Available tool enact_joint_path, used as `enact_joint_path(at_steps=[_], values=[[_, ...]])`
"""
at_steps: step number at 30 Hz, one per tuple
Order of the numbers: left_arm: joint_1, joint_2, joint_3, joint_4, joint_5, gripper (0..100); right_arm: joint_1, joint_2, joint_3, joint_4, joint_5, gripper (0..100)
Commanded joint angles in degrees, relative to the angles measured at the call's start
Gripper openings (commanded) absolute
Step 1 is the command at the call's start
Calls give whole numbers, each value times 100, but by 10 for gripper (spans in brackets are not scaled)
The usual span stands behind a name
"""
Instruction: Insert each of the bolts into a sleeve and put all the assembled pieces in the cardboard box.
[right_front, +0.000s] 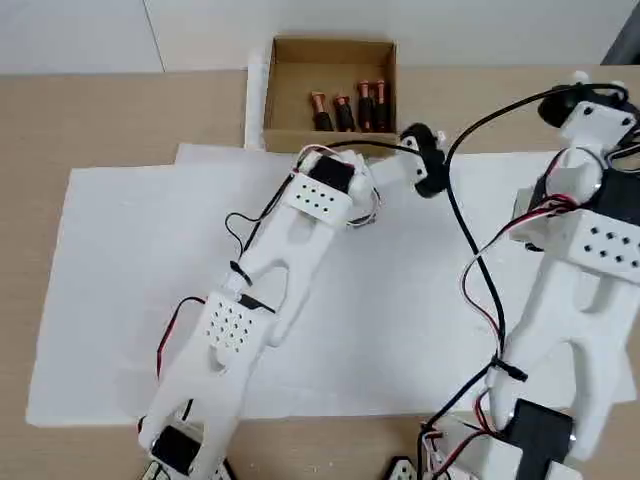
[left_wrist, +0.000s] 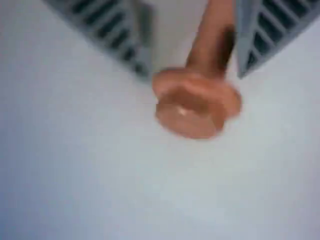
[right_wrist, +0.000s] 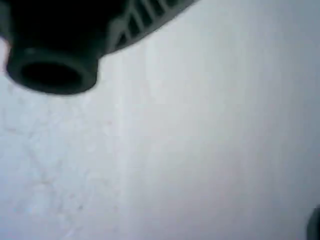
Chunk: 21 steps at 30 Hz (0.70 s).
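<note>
In the left wrist view a copper-coloured bolt points its flanged head at the camera. My left gripper is shut on its shank between two grey ribbed fingers, above the white sheet. In the high view the left arm reaches to just in front of the cardboard box, with its black tip near the box's right front corner. In the right wrist view my right gripper is shut on a black sleeve, whose open end shows. Several assembled pieces lie in the box.
A white sheet covers most of the wooden table. The right arm stands along the right edge, with black cables looping between the two arms. The box sits at the table's far edge.
</note>
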Motion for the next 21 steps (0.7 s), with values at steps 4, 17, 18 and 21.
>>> enact_joint_path(at_steps=[4, 17, 18, 21], values=[[18, -53, -462, 413, 0, 6, 31, -224, -18, -84, 62, 6], [-26, -97, -3073, 2479, 1969, 6, -22, -215, 88, -136, 53, 6], [-53, -97, -3213, 2576, 2242, 6, -84, -215, 176, -189, 53, 6], [-299, -132, -3284, 2558, 3015, 6, -303, -224, 536, -382, 53, 6]])
